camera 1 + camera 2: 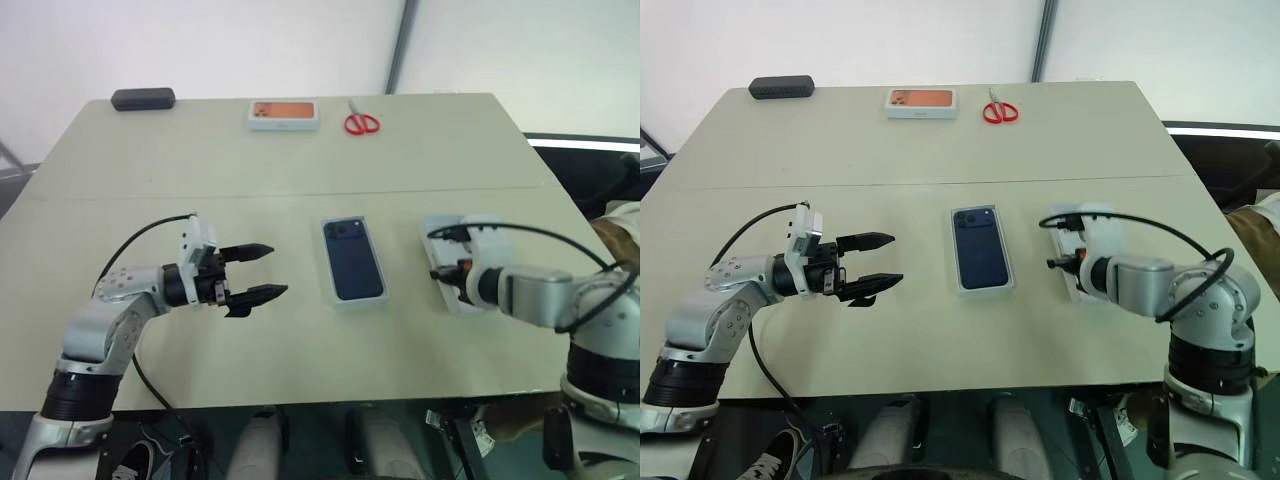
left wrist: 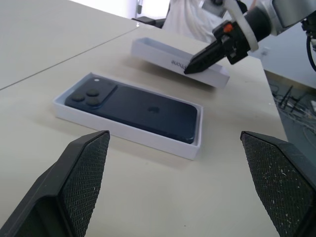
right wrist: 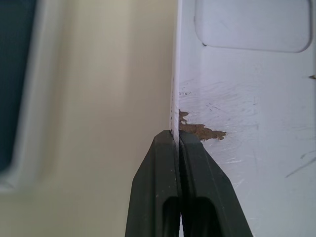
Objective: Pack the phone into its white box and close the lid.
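Phone [image 1: 353,259], head views: seated in the white box [image 1: 331,262], the lid [image 1: 462,262] just to its right; glossy, likely slippery. Left wrist view: lid looks light and thin-walled, lifted off the table; left gripper [image 2: 180,185] spread wide, empty. Right wrist view: right gripper [image 3: 178,140] pinches the lid's wall; lid's far end cut off.

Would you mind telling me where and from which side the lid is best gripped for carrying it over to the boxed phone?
Grip the lid by its thin long wall nearest the phone, coming from above with one finger inside and one outside. It lies open side up, so that wall stands free as an edge. The right claw is already shut on it there; the white box sits just beside.
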You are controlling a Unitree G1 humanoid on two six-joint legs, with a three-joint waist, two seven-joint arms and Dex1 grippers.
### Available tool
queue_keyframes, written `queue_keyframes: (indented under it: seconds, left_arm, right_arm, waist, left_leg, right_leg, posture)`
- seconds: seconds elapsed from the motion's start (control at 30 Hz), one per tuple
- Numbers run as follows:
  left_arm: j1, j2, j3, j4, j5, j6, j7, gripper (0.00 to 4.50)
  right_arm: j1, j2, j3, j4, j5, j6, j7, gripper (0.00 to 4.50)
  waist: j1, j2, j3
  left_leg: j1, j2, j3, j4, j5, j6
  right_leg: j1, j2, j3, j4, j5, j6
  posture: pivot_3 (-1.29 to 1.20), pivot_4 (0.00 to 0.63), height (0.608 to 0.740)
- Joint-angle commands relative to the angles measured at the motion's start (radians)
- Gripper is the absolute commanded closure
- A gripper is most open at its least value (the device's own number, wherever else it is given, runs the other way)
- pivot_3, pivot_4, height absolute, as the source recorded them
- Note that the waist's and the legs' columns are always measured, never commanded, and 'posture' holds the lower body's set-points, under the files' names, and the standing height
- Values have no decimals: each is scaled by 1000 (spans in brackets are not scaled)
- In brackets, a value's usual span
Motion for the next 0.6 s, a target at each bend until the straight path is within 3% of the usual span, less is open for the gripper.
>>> queue_keyframes:
  seconds: [0.03,0.17,0.33,0.6]
  left_arm:
    - [-31,-22,30,-13,10,-35,49,0]
    - [-35,-26,38,-18,-1,-26,67,0]
    - [-41,-36,45,-17,-1,-25,93,0]
    - [-85,-94,49,9,39,-92,176,0]
  right_arm:
    - [-112,109,-94,41,138,-150,62,4426]
    - [-142,178,-105,120,418,-248,-15,4426]
    - [-97,174,14,135,750,-382,-114,4426]
    - [41,158,156,115,798,-418,14,4426]
  waist:
    - [-3,1,1]
    - [6,1,0]
    - [4,1,1]
    - [4,1,1]
  left_leg:
    - [0,0,0,0,0,0]
    - [-1,0,0,0,0,1]
    - [-1,-1,0,0,-1,1]
    - [-1,0,0,1,-1,1]
  right_leg:
    - [-1,0,0,1,0,0]
    - [-1,-1,0,2,0,0]
    - [-1,-2,0,2,0,0]
    - [-1,-1,0,2,0,0]
  posture:
    - [0,150,740]
    - [0,150,740]
    - [0,150,740]
    - [0,150,740]
